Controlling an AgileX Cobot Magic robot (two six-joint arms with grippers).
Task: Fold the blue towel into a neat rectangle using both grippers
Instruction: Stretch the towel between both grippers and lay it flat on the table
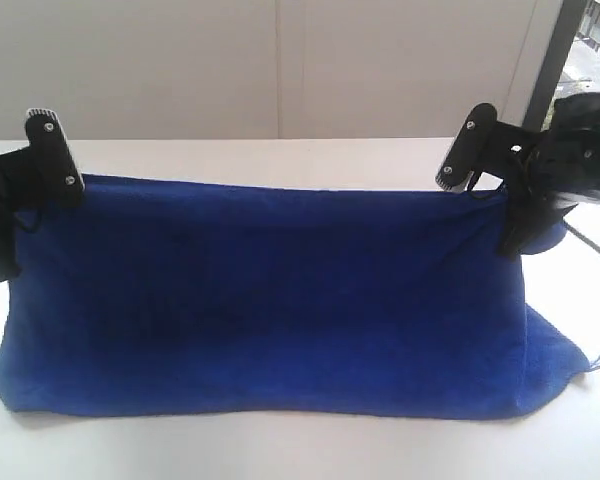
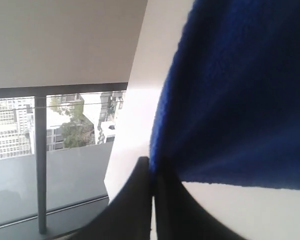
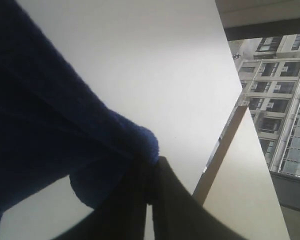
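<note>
The blue towel (image 1: 280, 300) hangs as a wide sheet between my two grippers, its top edge lifted and stretched, its lower part resting on the white table (image 1: 280, 450). My left gripper (image 1: 65, 180) is shut on the towel's upper left corner. My right gripper (image 1: 485, 190) is shut on the upper right corner. In the left wrist view the black fingers (image 2: 140, 200) pinch the blue towel (image 2: 240, 90) at its edge. In the right wrist view the fingers (image 3: 170, 200) clamp a bunched fold of the towel (image 3: 50, 130). A towel corner with a small tag (image 1: 595, 362) lies on the table at the right.
White wall panels (image 1: 280, 60) stand behind the table. A window with a dark frame (image 1: 555, 60) is at the far right. The table's white top runs on below the towel's hem.
</note>
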